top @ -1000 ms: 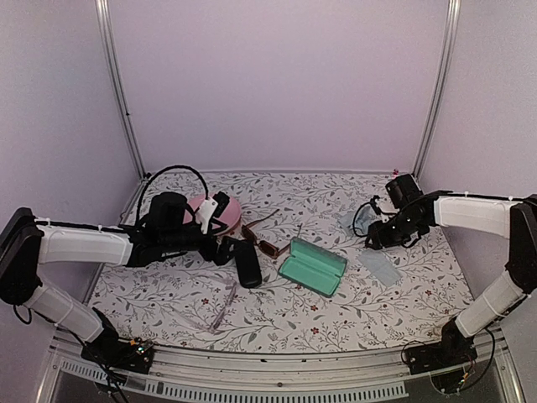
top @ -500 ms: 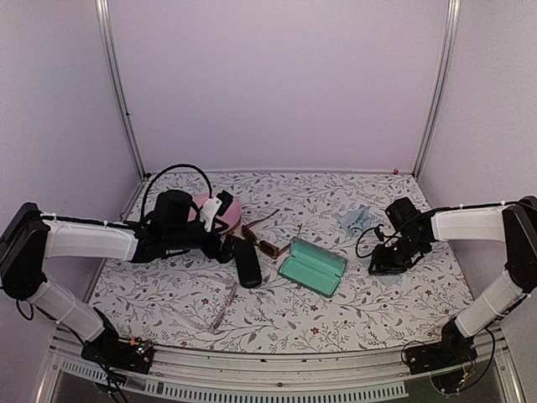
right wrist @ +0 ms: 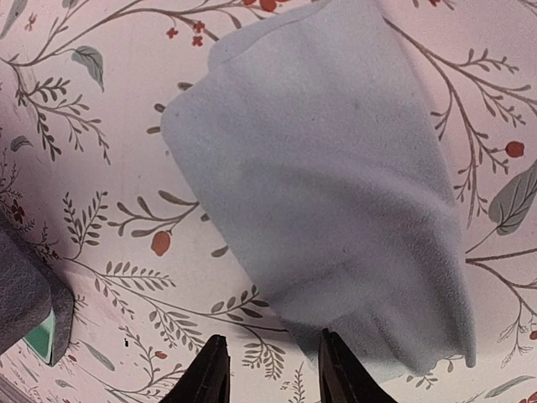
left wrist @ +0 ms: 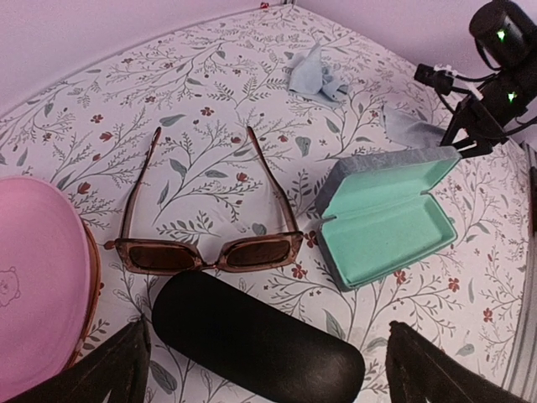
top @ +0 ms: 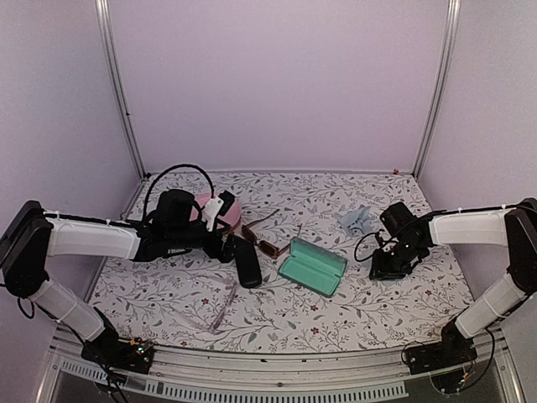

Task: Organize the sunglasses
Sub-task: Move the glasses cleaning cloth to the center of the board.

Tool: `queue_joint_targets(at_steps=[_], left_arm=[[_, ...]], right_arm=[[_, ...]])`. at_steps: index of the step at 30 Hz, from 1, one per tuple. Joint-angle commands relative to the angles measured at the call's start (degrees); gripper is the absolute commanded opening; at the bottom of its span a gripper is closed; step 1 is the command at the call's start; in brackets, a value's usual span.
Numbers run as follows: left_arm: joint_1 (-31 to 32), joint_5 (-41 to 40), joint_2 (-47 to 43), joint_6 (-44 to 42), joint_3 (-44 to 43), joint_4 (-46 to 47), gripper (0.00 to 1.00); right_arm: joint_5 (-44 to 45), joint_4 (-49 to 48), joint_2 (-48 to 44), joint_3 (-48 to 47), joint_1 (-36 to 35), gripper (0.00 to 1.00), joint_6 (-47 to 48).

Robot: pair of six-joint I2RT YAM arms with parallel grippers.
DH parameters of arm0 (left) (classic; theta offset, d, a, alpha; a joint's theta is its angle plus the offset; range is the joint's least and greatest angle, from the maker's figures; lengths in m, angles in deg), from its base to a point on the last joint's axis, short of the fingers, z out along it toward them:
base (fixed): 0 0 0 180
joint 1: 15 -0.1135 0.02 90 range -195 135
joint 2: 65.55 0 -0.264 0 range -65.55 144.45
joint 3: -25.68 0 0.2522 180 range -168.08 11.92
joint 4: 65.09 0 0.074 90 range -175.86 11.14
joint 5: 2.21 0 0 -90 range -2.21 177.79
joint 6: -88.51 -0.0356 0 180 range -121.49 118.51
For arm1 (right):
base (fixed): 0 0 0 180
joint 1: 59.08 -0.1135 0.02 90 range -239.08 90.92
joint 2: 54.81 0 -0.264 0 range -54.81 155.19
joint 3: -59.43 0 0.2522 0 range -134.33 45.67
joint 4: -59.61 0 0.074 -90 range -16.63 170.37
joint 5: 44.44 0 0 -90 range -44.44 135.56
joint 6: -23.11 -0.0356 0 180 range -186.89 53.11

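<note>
The reddish-brown sunglasses (top: 263,243) lie unfolded, arms pointing away, between the black oblong case (top: 247,265) and the open teal-lined case (top: 312,266). They also show in the left wrist view (left wrist: 210,252). The pale, near-transparent glasses (top: 222,306) lie near the front, left of centre. My left gripper (top: 231,248) is open wide and empty, its fingers to either side of the black case (left wrist: 256,340). My right gripper (top: 382,267) is open and empty, low over a flat grey-blue cloth (right wrist: 336,193).
A pink round case (top: 214,210) sits under my left arm, also in the left wrist view (left wrist: 38,294). A crumpled blue cloth (top: 357,219) lies at the back right. The open case's corner (right wrist: 25,311) shows in the right wrist view.
My right gripper has come down and forward from near the crumpled cloth to just above the flat cloth. My left arm has barely moved.
</note>
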Motion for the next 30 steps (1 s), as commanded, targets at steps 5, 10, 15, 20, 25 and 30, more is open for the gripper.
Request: queue_joint_targets(at_steps=[5, 10, 15, 20, 25, 30], left_arm=[[-0.5, 0.9, -0.1, 0.5, -0.7, -0.2, 0.98], [-0.5, 1.0, -0.2, 0.9, -0.4, 0.1, 0.98], [-0.4, 1.1, -0.1, 0.9, -0.4, 0.3, 0.98], [-0.4, 1.7, 0.3, 1.2, -0.5, 0.7, 0.98], [-0.5, 2.0, 0.6, 1.3, -0.7, 0.8, 0.98], [-0.4, 2.3, 1.0, 1.4, -1.0, 1.0, 0.98]], right_arm=[[2.3, 0.5, 0.0, 0.6, -0.9, 0.33, -1.6], [1.1, -0.4, 0.6, 1.4, -1.0, 0.25, -1.7], [0.7, -0.8, 0.5, 2.1, -1.6, 0.16, -2.0], [-0.8, -1.1, -0.7, 2.5, -3.0, 0.08, -2.8], [-2.6, -0.9, -3.7, 3.3, -3.9, 0.04, -3.4], [-0.8, 0.0, -5.4, 2.2, -3.9, 0.08, -3.9]])
